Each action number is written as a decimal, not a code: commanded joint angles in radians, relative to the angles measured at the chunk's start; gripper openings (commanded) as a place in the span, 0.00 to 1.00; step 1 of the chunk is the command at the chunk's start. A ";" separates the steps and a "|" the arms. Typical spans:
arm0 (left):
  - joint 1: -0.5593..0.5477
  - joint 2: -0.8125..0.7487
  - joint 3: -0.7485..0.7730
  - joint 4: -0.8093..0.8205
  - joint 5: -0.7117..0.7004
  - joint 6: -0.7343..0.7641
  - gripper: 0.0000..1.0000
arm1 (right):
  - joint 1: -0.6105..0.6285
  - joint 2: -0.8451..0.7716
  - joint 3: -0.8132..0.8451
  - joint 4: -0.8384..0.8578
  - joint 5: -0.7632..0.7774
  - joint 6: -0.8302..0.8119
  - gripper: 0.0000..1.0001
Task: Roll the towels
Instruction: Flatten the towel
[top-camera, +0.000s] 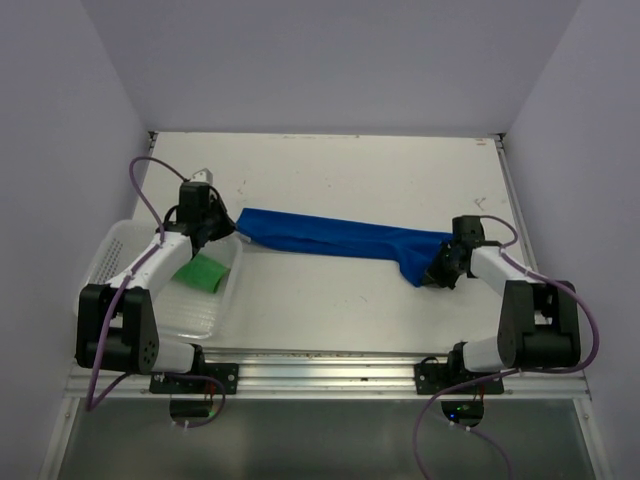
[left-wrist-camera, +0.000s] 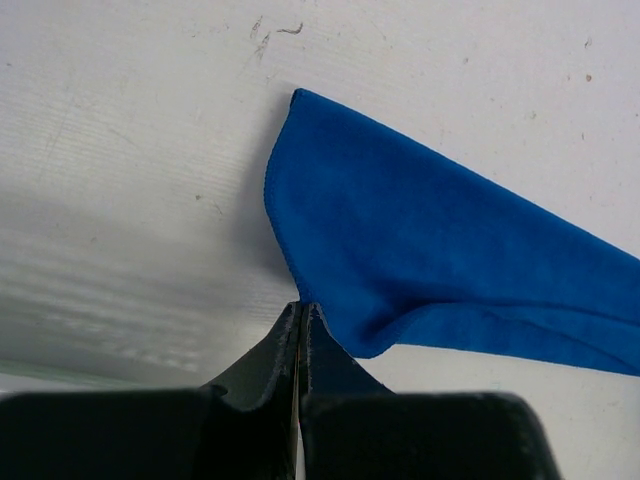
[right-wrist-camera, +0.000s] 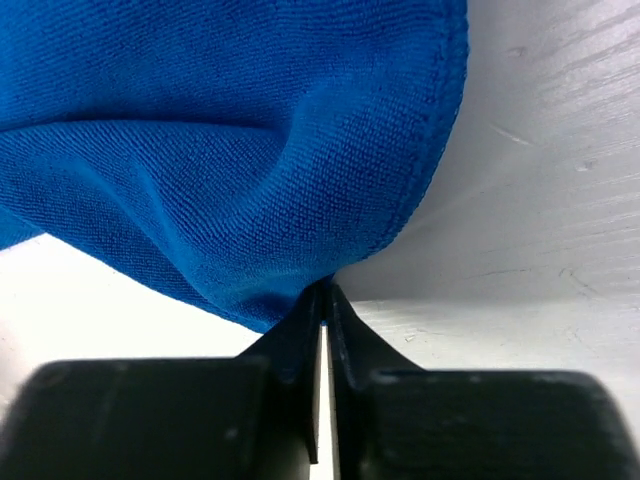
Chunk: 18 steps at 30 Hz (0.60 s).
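The royal blue towel (top-camera: 335, 238) lies stretched across the middle of the table as a long band, from left to right. My left gripper (top-camera: 222, 232) is shut on its left edge; the left wrist view shows the closed fingertips (left-wrist-camera: 300, 312) pinching the blue towel (left-wrist-camera: 420, 250). My right gripper (top-camera: 437, 272) is shut on its right end, which hangs bunched; the right wrist view shows the blue towel (right-wrist-camera: 230, 150) caught at my right gripper (right-wrist-camera: 324, 290). The bright green towel (top-camera: 200, 272) lies folded in the white basket (top-camera: 115, 250).
The white perforated basket sits at the near left, under my left arm. White walls close the table at left, right and back. A metal rail (top-camera: 330, 372) runs along the near edge between the arm bases.
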 joint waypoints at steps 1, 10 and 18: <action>-0.011 -0.029 0.001 0.034 -0.007 0.027 0.00 | 0.002 0.021 0.017 -0.008 0.058 0.000 0.00; -0.011 -0.012 0.085 0.027 0.025 0.015 0.00 | -0.116 -0.082 0.294 -0.164 0.044 0.034 0.00; -0.005 0.164 0.379 -0.038 0.099 -0.037 0.00 | -0.187 0.054 0.578 -0.163 -0.036 0.161 0.00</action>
